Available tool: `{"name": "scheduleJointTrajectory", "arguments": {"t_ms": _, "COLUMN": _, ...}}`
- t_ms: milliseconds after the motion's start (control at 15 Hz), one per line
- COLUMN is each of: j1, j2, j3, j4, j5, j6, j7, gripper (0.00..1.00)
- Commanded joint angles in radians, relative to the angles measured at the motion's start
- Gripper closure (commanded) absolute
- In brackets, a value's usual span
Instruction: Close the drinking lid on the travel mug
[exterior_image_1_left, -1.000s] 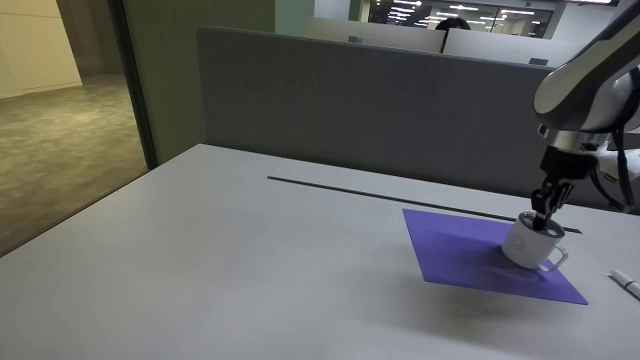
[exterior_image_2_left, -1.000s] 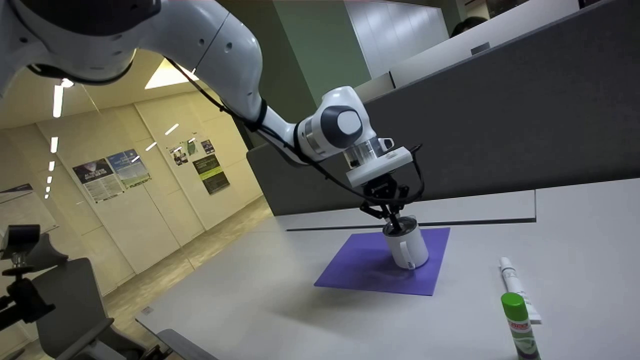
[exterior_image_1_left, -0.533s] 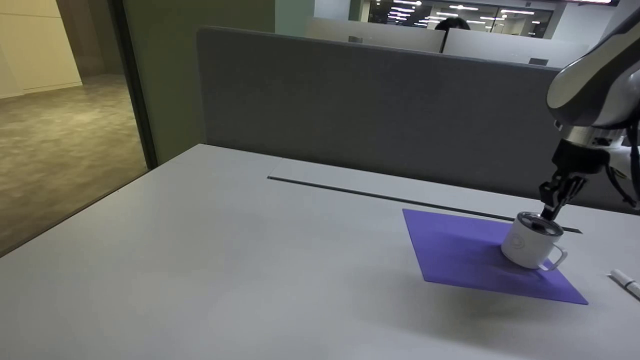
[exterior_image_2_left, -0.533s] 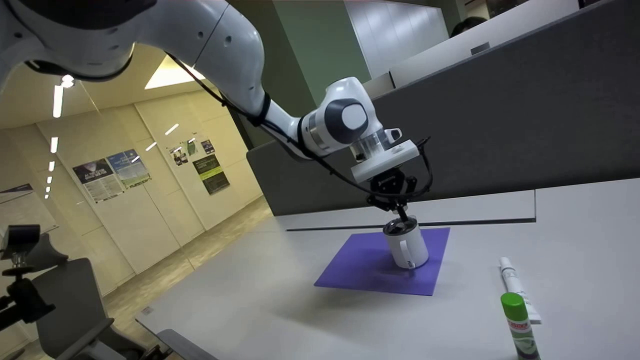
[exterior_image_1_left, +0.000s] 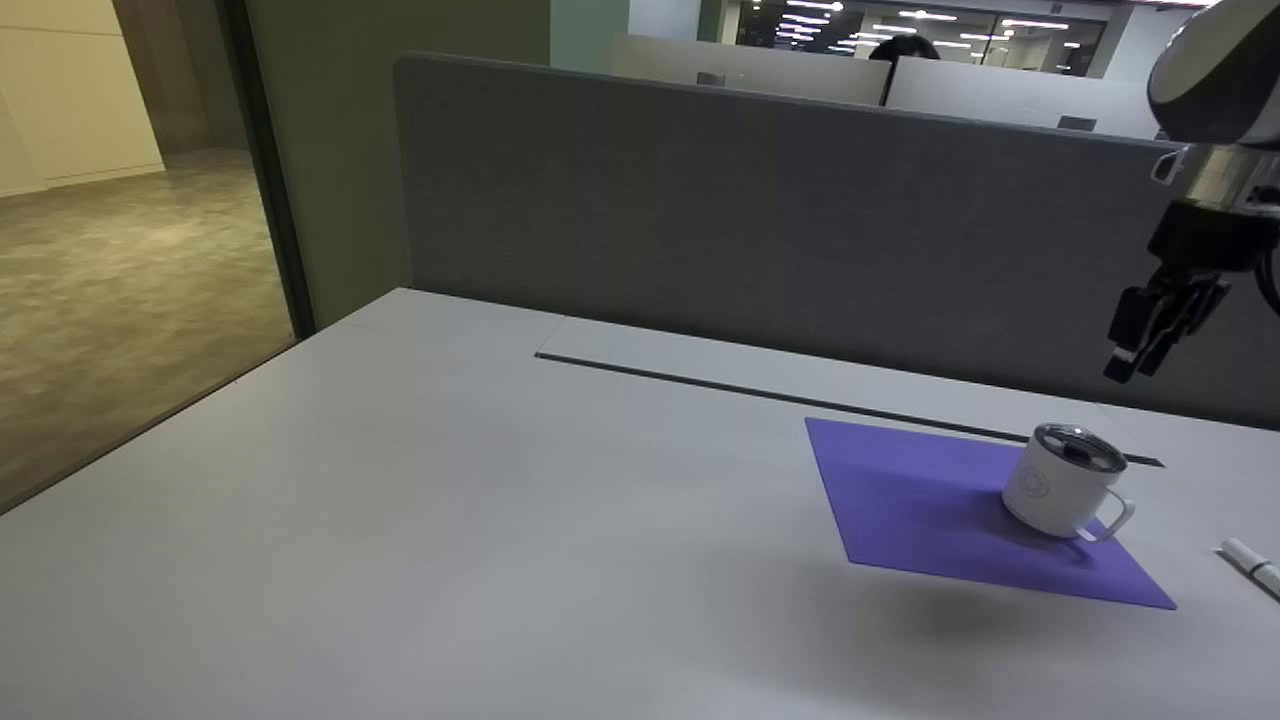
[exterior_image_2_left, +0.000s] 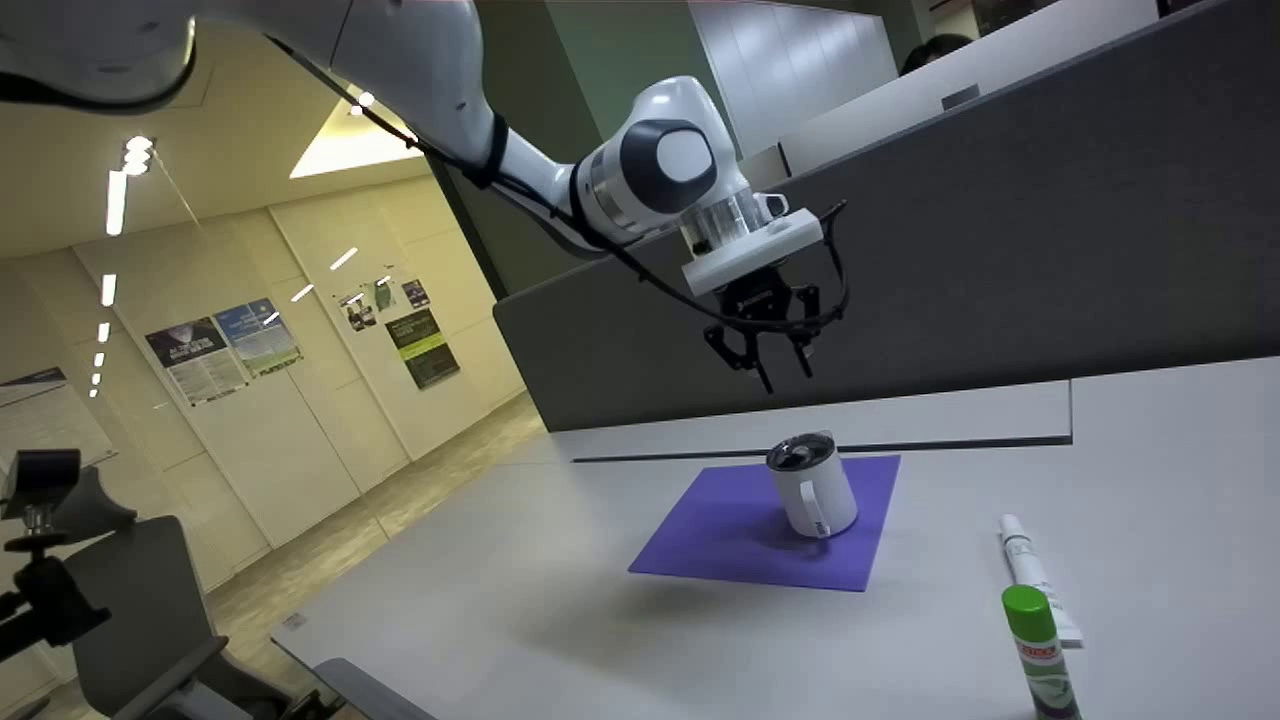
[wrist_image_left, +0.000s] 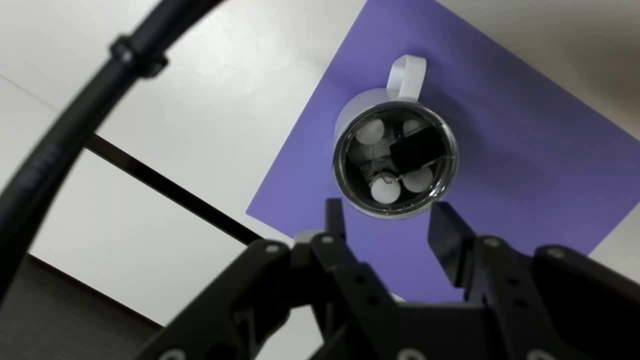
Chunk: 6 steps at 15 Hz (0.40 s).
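The white travel mug (exterior_image_1_left: 1045, 495) stands upright on the purple mat in both exterior views (exterior_image_2_left: 816, 502). The wrist view shows it from above, its handle (wrist_image_left: 413, 77) toward the top. Its drinking lid (wrist_image_left: 361, 167) is round, dark and see-through, seated on the mug. A black rectangular slider (wrist_image_left: 418, 149) lies flat on the lid, right of its centre; pale round shapes show around it. My gripper (exterior_image_2_left: 788, 382) is open and empty, hovering above the mug, apart from it. In the wrist view its two fingertips (wrist_image_left: 387, 204) show at the mug's lower edge.
The purple mat (exterior_image_1_left: 915, 500) lies on the white table. A grey partition (exterior_image_1_left: 750, 240) rises behind. A white tube (exterior_image_2_left: 1030, 565) and a green-capped bottle (exterior_image_2_left: 1040, 650) are beside the mat. A dark slot (exterior_image_1_left: 700, 383) runs along the table's back.
My gripper was down at the lid with its fingers together. It has risen off the mug and its fingers have spread apart. The mug has stayed in about the same place.
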Motion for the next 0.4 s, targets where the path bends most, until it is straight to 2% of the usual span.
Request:
{"name": "scheduleJointTrajectory", "arguments": {"t_ms": 0, "j1": 0.005, "j2": -0.011, "j3": -0.008, "j4": 0.001, "j5": 0.015, "j6": -0.016, "j7": -0.010, "gripper": 0.19}}
{"name": "scheduleJointTrajectory", "arguments": {"t_ms": 67, "j1": 0.005, "j2": -0.015, "j3": -0.009, "j4": 0.001, "j5": 0.019, "j6": -0.020, "j7": -0.013, "gripper": 0.38}}
{"name": "scheduleJointTrajectory", "arguments": {"t_ms": 200, "j1": 0.006, "j2": -0.011, "j3": -0.009, "j4": 0.001, "j5": 0.018, "j6": -0.019, "j7": -0.013, "gripper": 0.24}}
{"name": "scheduleJointTrajectory", "arguments": {"t_ms": 333, "j1": 0.007, "j2": -0.006, "j3": -0.009, "j4": 0.001, "j5": 0.018, "j6": -0.018, "j7": -0.012, "gripper": 0.19}}
